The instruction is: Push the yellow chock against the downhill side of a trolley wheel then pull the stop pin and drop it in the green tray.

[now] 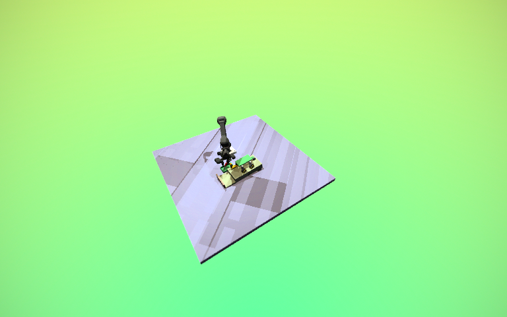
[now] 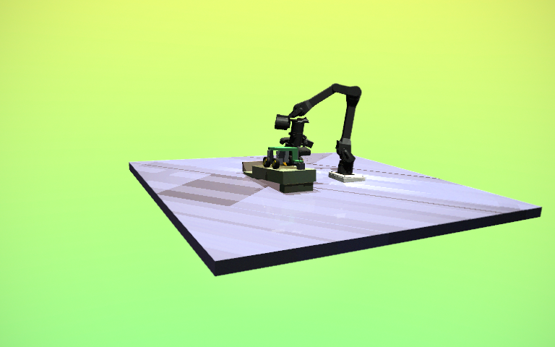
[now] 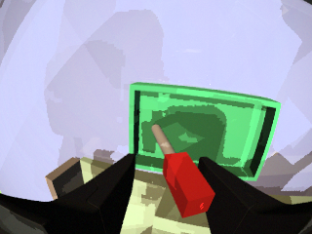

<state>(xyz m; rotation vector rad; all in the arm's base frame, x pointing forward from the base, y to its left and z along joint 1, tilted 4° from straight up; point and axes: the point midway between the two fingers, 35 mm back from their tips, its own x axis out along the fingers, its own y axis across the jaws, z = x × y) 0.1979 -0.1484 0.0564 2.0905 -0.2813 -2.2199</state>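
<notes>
My gripper (image 3: 167, 162) is open, with its fingertips apart on either side of the stop pin. It hangs low over the green tray (image 3: 205, 91) (image 1: 222, 169). The stop pin, with its red head (image 3: 187, 187) (image 1: 225, 164), is tilted and loose between the fingers, and its pale shaft (image 3: 163, 139) points into the tray. Whether it touches the tray floor is unclear. The trolley (image 1: 244, 160) (image 2: 282, 148) with a green top stands on the ramp (image 1: 227, 180) (image 2: 296, 177). The chock (image 1: 234, 166) shows yellow and orange by the trolley's downhill end; wheel contact is too small to tell.
A brown end board (image 3: 63, 176) (image 2: 247, 166) stands at the ramp's low end. The tray lies beside the ramp, on the side of the white arm base (image 2: 347, 177). The trolley is close beside the gripper.
</notes>
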